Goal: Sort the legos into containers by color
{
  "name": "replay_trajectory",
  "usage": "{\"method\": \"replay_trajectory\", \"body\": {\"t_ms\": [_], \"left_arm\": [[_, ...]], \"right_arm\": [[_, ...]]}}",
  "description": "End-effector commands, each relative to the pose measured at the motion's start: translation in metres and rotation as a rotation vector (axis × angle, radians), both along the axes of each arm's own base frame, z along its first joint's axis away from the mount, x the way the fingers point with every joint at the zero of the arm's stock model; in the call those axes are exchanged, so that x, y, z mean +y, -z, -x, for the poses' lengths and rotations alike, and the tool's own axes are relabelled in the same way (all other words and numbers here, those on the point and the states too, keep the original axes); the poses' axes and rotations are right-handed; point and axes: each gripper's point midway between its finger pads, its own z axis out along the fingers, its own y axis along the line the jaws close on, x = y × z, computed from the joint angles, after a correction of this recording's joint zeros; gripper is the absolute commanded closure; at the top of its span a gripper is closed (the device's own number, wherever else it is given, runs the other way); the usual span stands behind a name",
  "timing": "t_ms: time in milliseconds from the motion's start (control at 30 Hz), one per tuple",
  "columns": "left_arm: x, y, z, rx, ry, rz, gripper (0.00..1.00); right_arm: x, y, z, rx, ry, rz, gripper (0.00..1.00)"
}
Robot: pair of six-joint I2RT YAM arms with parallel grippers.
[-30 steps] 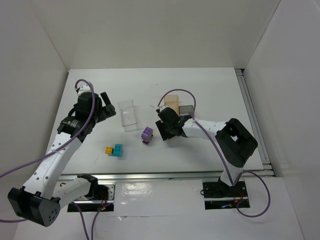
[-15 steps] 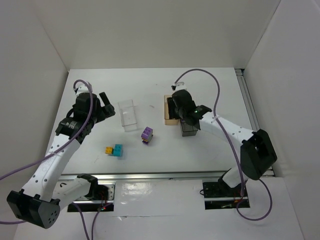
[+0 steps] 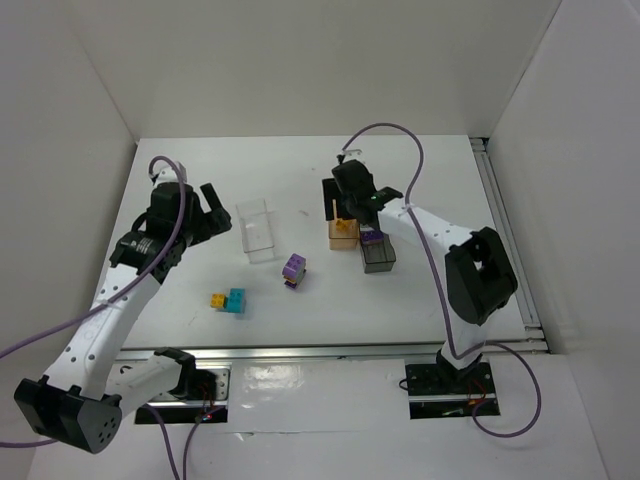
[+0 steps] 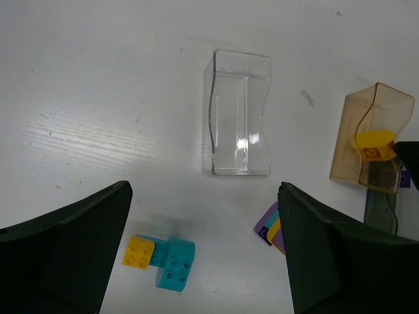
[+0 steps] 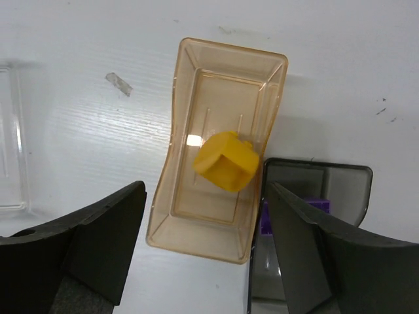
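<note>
My right gripper hangs open over the orange container, its fingers apart from everything. A yellow lego lies tilted inside that container, free of the jaws. Beside it the dark grey container holds a purple lego. The clear container is empty. My left gripper is open above the table, over a yellow-and-teal clump. A purple clump with teal and yellow layers lies between the clear and dark containers.
White walls enclose the table on the left, back and right. A small scrap of tape lies on the table left of the orange container. The right arm's cable loops above the containers.
My right gripper swung from beside the purple clump up over the orange container and opened. The yellow lego now lies in that container. The left arm has hardly moved.
</note>
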Motion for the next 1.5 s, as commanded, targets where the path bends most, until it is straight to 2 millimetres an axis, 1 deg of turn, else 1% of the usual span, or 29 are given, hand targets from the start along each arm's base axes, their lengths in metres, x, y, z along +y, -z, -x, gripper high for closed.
{"method": "replay_trajectory", "body": {"t_ms": [0,67,100,133,167,200,233,267,300,367,400,433,467,500,533,567,600,633,667,700,767,867,967,1067,1100,1133,1200,1233,1467], "left_arm": [[-0.002,-0.015,-0.001,-0.020,0.032,-0.006,0.00],[0.001,-0.019,-0.003,-0.021,0.023,-0.006,0.00],[0.001,-0.014,-0.003,-0.002,0.023,-0.010,0.00],[0.001,-0.014,-0.003,-0.002,0.023,-0.010,0.00],[0.000,-0.018,-0.003,-0.011,0.023,-0.008,0.00],[0.003,-0.016,-0.002,-0.002,0.014,-0.017,0.00],[0.004,-0.015,-0.001,0.004,-0.009,-0.007,0.00],[0.004,-0.020,-0.002,-0.008,-0.009,-0.004,0.01],[0.004,-0.020,-0.002,-0.008,-0.009,-0.004,0.01],[0.002,-0.023,0.000,-0.016,0.002,0.006,0.01],[0.000,-0.023,0.000,-0.015,0.011,0.012,0.01],[0.000,-0.023,0.000,-0.015,0.006,0.020,0.01],[-0.002,-0.023,0.000,-0.014,0.015,0.026,0.01],[-0.002,-0.023,0.000,-0.014,0.015,0.026,0.01],[-0.004,-0.023,0.001,-0.013,0.022,0.031,0.01],[-0.004,-0.020,-0.001,-0.004,0.022,0.029,0.01],[-0.004,-0.020,-0.001,-0.003,0.028,0.020,0.01],[-0.003,-0.020,-0.001,-0.003,0.028,0.020,0.01],[-0.003,-0.020,-0.001,-0.003,0.028,0.020,0.01],[-0.003,-0.020,-0.001,-0.003,0.028,0.020,0.01],[-0.003,-0.023,0.001,-0.012,0.028,0.022,0.01],[-0.003,-0.023,0.001,-0.012,0.033,0.015,0.01],[-0.003,-0.016,0.000,0.006,0.033,0.011,0.01],[-0.003,-0.014,-0.001,0.015,0.033,0.009,0.01],[-0.003,-0.014,-0.001,0.015,0.033,0.009,0.01],[-0.004,-0.013,-0.001,0.017,0.046,0.006,0.01],[-0.005,-0.013,-0.001,0.017,0.046,0.006,0.01],[-0.007,-0.011,-0.001,0.027,0.056,0.012,0.01],[-0.009,-0.013,0.000,0.020,0.061,0.028,0.01]], "right_arm": [[0.013,-0.051,0.016,-0.084,0.003,-0.066,0.19],[0.019,-0.057,0.034,-0.081,-0.006,-0.096,0.19],[0.027,-0.061,0.053,-0.070,-0.004,-0.146,0.19],[0.033,-0.061,0.063,-0.062,-0.010,-0.168,0.19],[0.042,-0.061,0.075,-0.050,-0.021,-0.198,0.17],[0.056,-0.065,0.095,-0.041,-0.040,-0.221,0.15],[0.062,-0.057,0.107,-0.003,-0.002,-0.254,0.15],[0.062,-0.055,0.112,-0.005,0.040,-0.253,0.15],[0.071,-0.053,0.125,0.012,0.052,-0.269,0.15],[0.083,-0.049,0.136,0.053,0.109,-0.338,0.15],[0.090,-0.051,0.139,0.056,0.122,-0.363,0.15],[0.105,-0.044,0.148,0.082,0.120,-0.380,0.13],[0.109,-0.042,0.148,0.078,0.138,-0.375,0.13],[0.118,-0.050,0.145,0.054,0.138,-0.382,0.13],[0.128,-0.036,0.148,0.073,0.140,-0.351,0.13],[0.125,-0.029,0.148,0.090,0.158,-0.311,0.12],[0.129,-0.024,0.150,0.085,0.158,-0.276,0.12],[0.135,-0.019,0.144,0.092,0.181,-0.258,0.12],[0.139,-0.015,0.147,0.099,0.191,-0.246,0.12],[0.137,-0.008,0.152,0.110,0.200,-0.205,0.12],[0.138,0.002,0.149,0.118,0.241,-0.184,0.12],[0.130,0.013,0.150,0.122,0.284,-0.150,0.17],[0.127,0.016,0.150,0.118,0.288,-0.137,0.21],[0.125,0.020,0.149,0.113,0.293,-0.124,0.29],[0.124,0.020,0.147,0.103,0.290,-0.114,0.32],[0.129,0.018,0.149,0.098,0.273,-0.119,0.39],[0.129,0.016,0.145,0.077,0.269,-0.116,0.45],[0.128,0.020,0.146,0.079,0.263,-0.100,0.47],[0.130,0.019,0.142,0.055,0.231,-0.084,0.49]]}}
